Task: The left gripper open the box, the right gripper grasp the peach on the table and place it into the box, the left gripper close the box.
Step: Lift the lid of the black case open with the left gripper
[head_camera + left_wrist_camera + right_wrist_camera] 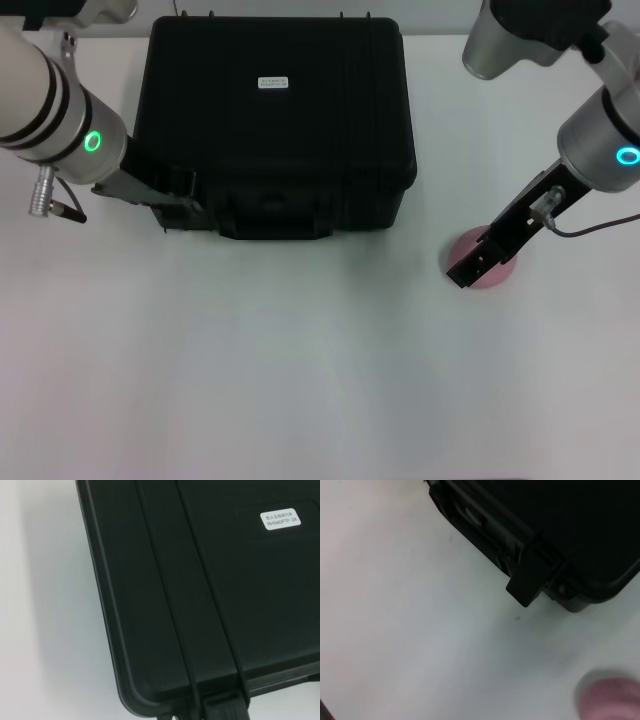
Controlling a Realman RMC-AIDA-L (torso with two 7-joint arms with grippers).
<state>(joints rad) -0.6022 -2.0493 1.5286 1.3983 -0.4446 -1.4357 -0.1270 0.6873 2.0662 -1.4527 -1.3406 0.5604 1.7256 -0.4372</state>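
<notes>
The black box (275, 120) stands with its lid down at the back centre of the white table (300, 370). My left gripper (172, 196), on the green-ringed arm, sits against the box's front left corner, next to the front latch area. In the left wrist view the lid (210, 605) and its white label (281, 519) fill most of the frame. The pale pink peach (500, 273) lies on the table to the right of the box. My right gripper (468, 268), on the cyan-ringed arm, is down over the peach and partly covers it. The peach (612, 700) shows blurred in the right wrist view.
A black latch flap (527, 582) hangs off the box's front edge near its corner. A silver connector and cable (42, 195) hang below the left arm. Bare white table stretches in front of the box and the peach.
</notes>
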